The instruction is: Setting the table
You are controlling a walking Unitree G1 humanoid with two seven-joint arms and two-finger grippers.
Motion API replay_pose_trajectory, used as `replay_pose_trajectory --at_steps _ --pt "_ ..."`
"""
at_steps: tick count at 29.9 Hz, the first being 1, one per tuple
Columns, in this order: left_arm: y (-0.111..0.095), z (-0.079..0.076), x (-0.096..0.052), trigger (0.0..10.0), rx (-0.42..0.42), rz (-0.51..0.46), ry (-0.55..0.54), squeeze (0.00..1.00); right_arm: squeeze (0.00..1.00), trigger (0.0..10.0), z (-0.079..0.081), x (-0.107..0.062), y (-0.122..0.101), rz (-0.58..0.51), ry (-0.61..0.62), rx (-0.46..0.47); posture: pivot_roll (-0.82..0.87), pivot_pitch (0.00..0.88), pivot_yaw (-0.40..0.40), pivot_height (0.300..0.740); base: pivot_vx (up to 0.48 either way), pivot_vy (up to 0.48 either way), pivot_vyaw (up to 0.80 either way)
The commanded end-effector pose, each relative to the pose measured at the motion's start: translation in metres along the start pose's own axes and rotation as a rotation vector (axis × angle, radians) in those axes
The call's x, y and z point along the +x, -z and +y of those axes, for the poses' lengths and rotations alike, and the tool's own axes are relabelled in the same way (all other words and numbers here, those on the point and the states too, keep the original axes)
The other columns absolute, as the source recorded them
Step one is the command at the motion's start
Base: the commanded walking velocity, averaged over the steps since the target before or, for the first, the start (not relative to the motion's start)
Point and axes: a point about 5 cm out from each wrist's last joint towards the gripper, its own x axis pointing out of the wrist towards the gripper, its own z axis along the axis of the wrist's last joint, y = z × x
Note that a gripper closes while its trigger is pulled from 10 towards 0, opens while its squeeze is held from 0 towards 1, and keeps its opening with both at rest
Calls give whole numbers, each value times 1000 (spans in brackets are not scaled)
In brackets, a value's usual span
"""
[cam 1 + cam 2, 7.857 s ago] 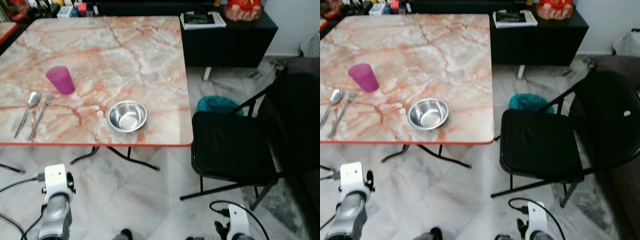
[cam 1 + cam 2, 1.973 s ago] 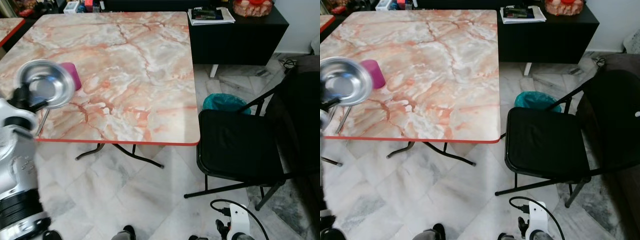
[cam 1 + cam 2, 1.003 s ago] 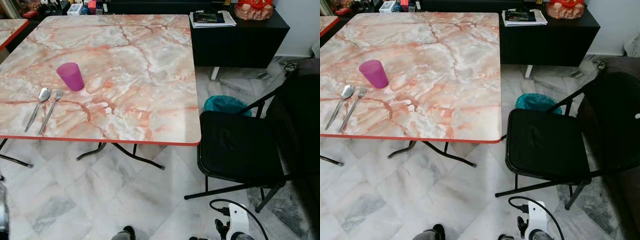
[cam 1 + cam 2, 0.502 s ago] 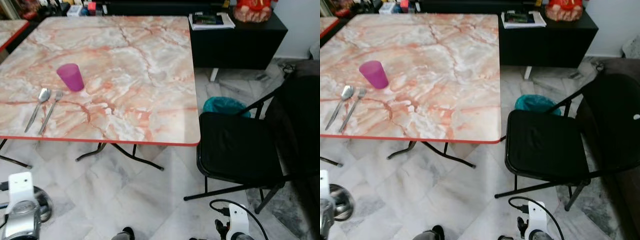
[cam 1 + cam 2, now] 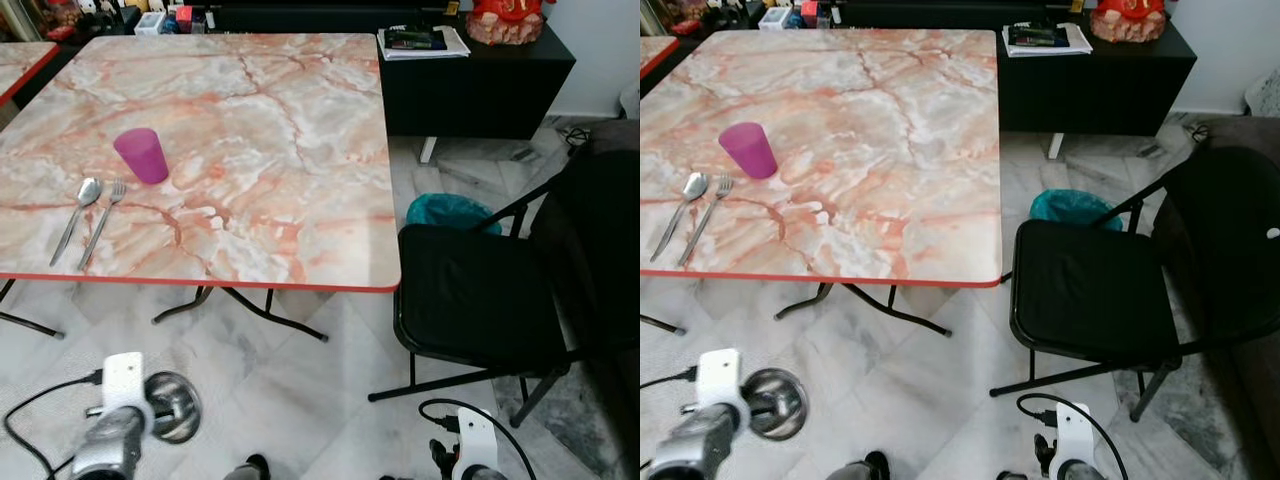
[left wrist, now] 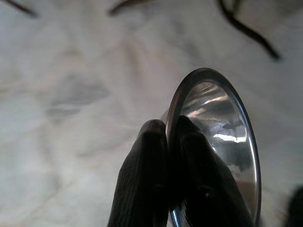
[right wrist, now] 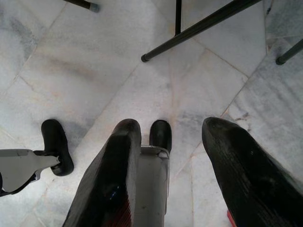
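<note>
Steel bowl [image 6: 215,127], seemingly half hidden, pinched by left gripper [image 6: 168,130]; right fingers [image 7: 239,156] spread.

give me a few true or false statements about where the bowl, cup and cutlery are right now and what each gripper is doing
1. The steel bowl sits on the table. False: the left gripper holds it over the floor, in front of the table.
2. The left gripper's fingers pinch the bowl's rim. True.
3. The purple cup stands upright on the table. True.
4. The spoon and fork lie on the black chair. False: they lie side by side on the table, nearer the robot than the cup.
5. The right gripper holds the cup. False: it hangs open and holds nothing, above the floor.
</note>
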Motion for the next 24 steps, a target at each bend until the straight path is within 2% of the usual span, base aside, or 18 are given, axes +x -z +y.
replay_pose_trajectory --at_steps 1,3,6,7,8,11,19,24 --pt "6 -2 1 10000 -4 -11 13 0 0 10000 -1 -2 8 24 8 14 22 179 25 740 0 0 0" --pt "6 -2 1 10000 -4 -11 13 0 0 10000 -1 -2 8 24 8 14 22 179 25 740 0 0 0" --pt "14 -18 3 10000 -79 -22 59 0 0 10000 -2 -2 8 21 9 18 12 185 17 740 0 0 0" --pt "14 -18 3 10000 -79 -22 59 0 0 10000 -2 -2 8 21 9 18 12 185 17 740 0 0 0" --pt "16 -25 4 10000 -121 -29 69 0 0 10000 -3 -2 8 16 11 22 3 187 14 740 0 0 0" --pt "18 -27 4 10000 -167 -36 65 0 0 10000 -3 -2 8 13 12 25 0 187 12 740 0 0 0" --pt "30 -38 4 10000 -177 2 65 0 0 10000 -4 -2 8 11 14 26 -3 185 8 740 0 0 0" --pt "37 -34 3 10000 -177 17 49 0 0 10000 -4 -2 9 10 15 28 -7 180 13 740 0 228 0"
